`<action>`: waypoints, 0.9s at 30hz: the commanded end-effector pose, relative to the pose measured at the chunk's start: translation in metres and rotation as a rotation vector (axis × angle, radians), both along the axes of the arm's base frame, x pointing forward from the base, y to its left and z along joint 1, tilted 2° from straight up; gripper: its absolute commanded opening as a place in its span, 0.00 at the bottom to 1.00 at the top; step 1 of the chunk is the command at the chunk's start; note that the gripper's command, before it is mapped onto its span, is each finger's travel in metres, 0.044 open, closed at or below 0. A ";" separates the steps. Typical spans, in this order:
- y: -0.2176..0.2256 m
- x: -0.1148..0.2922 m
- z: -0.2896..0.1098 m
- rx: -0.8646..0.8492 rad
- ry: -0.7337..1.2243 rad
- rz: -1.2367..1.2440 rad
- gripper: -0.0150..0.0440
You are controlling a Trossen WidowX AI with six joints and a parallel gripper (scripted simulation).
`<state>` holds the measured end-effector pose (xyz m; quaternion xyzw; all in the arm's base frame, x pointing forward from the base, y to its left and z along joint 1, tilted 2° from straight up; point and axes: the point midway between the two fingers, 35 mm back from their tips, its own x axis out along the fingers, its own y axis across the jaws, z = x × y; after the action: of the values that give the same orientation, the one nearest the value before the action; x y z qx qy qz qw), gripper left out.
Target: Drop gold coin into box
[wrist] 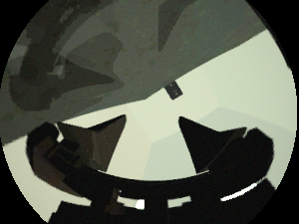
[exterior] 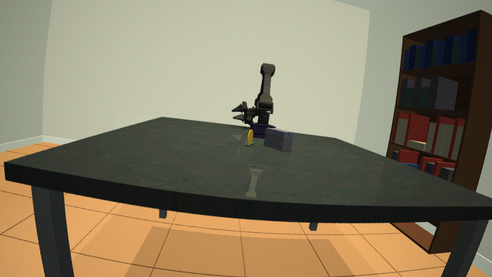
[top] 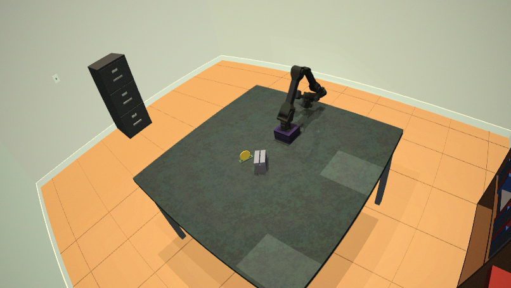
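The gold coin [top: 245,155] [exterior: 250,136] stands upright on its edge in the small green holder [top: 241,161] [exterior: 248,144] on the table. The grey box [top: 260,167] [exterior: 278,140] stands closed close beside the holder, with a thin dark slot running along its lid in the top view. My gripper [exterior: 232,114] [wrist: 152,117] is open and empty. It is off to the side of the arm's base, above the table and away from the coin and the box. Coin, holder and box are not in the wrist view.
The arm stands on a purple base [top: 286,134] [exterior: 262,131] on the dark green table [top: 214,178] [exterior: 154,165]. The grey box is between the holder and the table's right side in the top view. A black cabinet [top: 121,96] and a bookshelf [exterior: 477,103] stand off the table.
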<state>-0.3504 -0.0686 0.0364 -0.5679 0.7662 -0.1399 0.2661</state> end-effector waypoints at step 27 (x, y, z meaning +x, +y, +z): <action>0.383 0.214 0.002 0.825 0.106 -0.836 0.53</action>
<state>-0.1779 0.2948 0.0372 -0.1150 0.9353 0.0865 0.3231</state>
